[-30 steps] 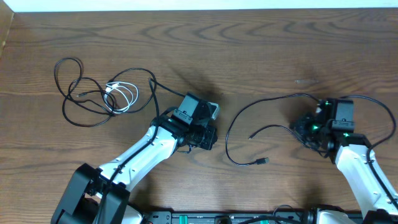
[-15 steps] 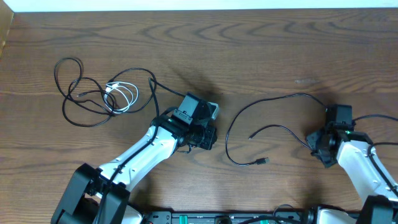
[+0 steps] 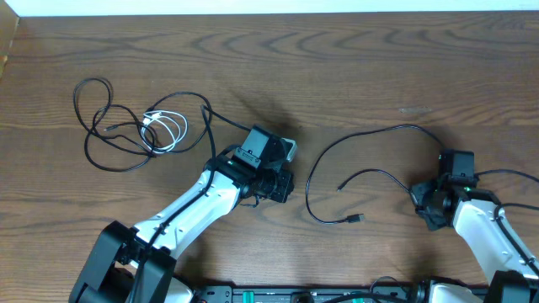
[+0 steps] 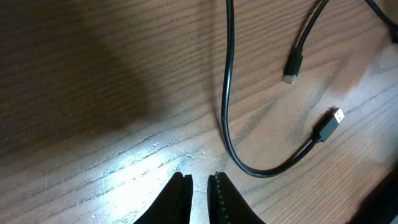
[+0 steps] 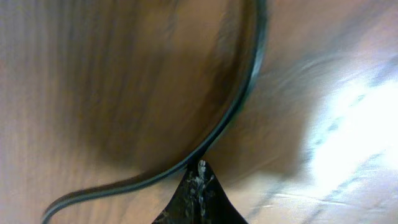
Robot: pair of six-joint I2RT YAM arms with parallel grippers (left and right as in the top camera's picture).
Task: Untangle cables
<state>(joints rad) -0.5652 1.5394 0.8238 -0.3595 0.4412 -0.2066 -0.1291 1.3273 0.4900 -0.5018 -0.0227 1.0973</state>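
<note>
The left pincer (image 4: 198,186) hovers just over the desk (image 3: 337,67) with its two fingers (image 4: 179,193) drawn nearly together, only a slit between them. It grasps nothing and touches no cable. In its wrist view, a black cable (image 3: 396,129) curves across the wood ahead of the tips. Two small plug ends lie further off, one (image 4: 292,67) pointing down and the other (image 4: 329,124) angled to the upper right.

The right pincer (image 5: 199,174) is clenched tight. In its blurred wrist view the black cable sweeps down in an arc and meets the very point of the closed tips, but it is not pinched there. From above, that cable runs from the right pincer in a wide loop over the middle-right of the desk, and both plug ends rest near the centre.

The white cable (image 3: 152,122) lies coiled on the left side of the desk, well apart from both pincers. It is tangled among loose black loops (image 3: 93,81). One strand of those loops runs toward the left arm and disappears beneath it, and it cannot be told whether it joins the black cable on the right.
</note>
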